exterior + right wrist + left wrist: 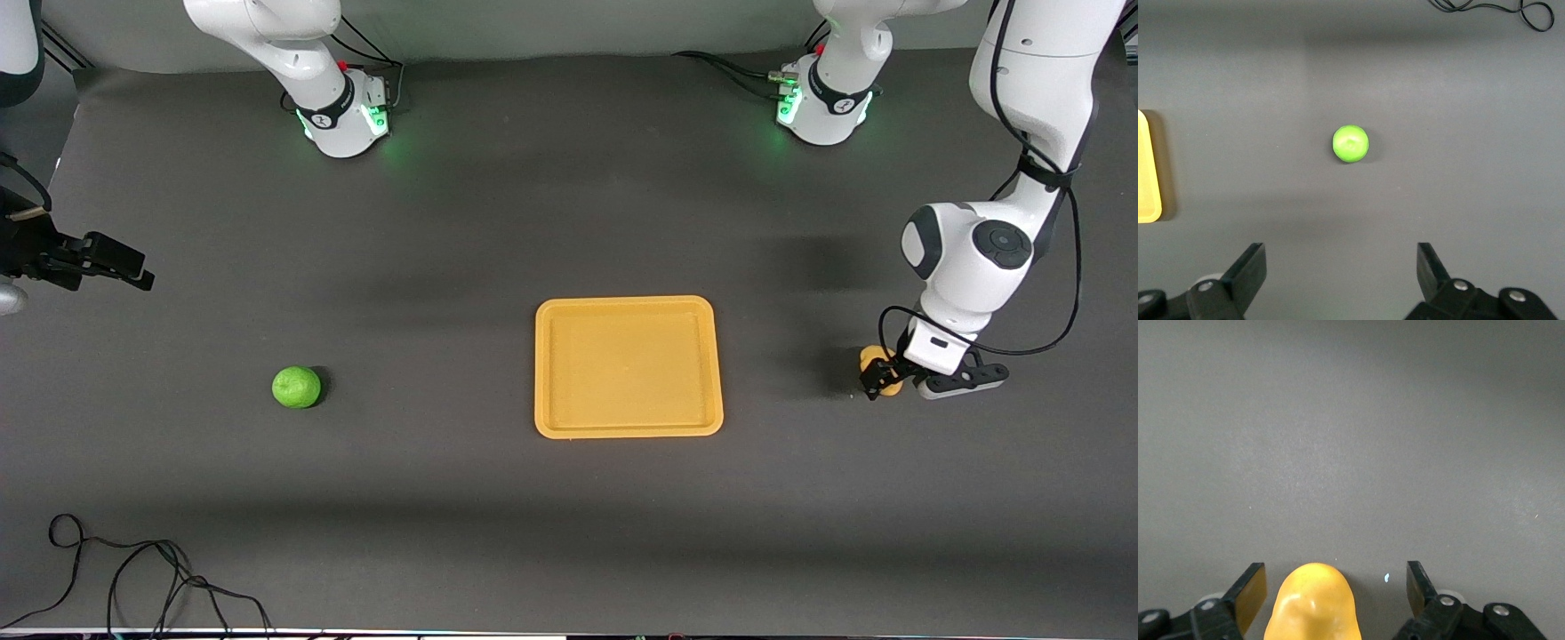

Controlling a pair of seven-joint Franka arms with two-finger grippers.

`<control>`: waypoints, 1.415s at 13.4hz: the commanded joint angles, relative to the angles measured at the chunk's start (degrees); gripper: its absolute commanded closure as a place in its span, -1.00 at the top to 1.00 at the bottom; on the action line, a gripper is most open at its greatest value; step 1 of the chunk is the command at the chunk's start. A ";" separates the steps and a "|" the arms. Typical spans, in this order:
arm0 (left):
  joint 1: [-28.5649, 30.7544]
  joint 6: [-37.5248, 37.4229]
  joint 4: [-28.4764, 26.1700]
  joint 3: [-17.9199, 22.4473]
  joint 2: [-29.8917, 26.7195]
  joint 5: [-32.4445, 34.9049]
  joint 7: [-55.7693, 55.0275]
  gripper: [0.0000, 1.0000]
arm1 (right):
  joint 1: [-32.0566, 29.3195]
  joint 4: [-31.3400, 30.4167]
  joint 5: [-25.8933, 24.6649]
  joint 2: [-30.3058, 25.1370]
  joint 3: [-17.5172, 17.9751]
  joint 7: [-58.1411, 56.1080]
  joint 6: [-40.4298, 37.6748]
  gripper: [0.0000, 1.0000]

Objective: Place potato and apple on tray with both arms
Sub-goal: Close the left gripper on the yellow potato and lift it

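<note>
Only the left wrist view shows how the black left gripper [1331, 593] stands: its 2 fingers [1250, 592] are spread on either side of the lumpy pale yellow-orange potato [1313, 603], with a gap of bare mat showing between each finger and the skin, so nothing is clamped. From the front view the same potato [880, 369] is largely covered by the gripper [885, 378] and lies on the mat toward the left arm's end of the table, beside the flat rectangular orange-yellow plastic tray [628, 307].

The right wrist view looks down on the small round bright green apple [1351, 143] well apart from the right gripper [1341, 273], whose fingers are wide open and empty; an edge of the tray [1146, 187] shows there too. In the front view that gripper [116, 267] hangs at the right arm's end of the table, and the apple [297, 388] rests on the mat.

The table is covered by a dark grey matte mat [498, 222]. A loose black cable [133, 569] lies at its edge nearest the front camera.
</note>
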 commanded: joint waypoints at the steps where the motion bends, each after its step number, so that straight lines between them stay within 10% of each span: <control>1: -0.11 1.71 -1.05 0.44 0.83 1.04 -1.19 0.82 | -0.01 0.12 -0.75 -0.10 0.03 -0.33 -0.21 1.00; 4: -0.02 3.29 -1.05 0.44 2.85 1.13 -1.10 0.55 | -0.02 0.12 -0.75 -0.19 0.03 -0.33 -0.29 1.00; 8: 0.07 3.03 -0.70 0.43 2.86 1.04 -1.79 -0.50 | -0.02 0.12 -0.75 -0.10 0.03 -0.33 -0.38 1.00; 14: -5.98 -18.90 6.85 0.61 -2.40 1.13 -11.53 -0.58 | -0.02 0.12 -0.75 -0.19 0.03 -0.33 -0.47 1.00; 19: -13.10 -53.52 21.41 -0.09 -10.15 3.41 -18.65 -0.59 | -0.37 0.21 -0.75 -0.19 0.03 -0.51 -0.47 1.00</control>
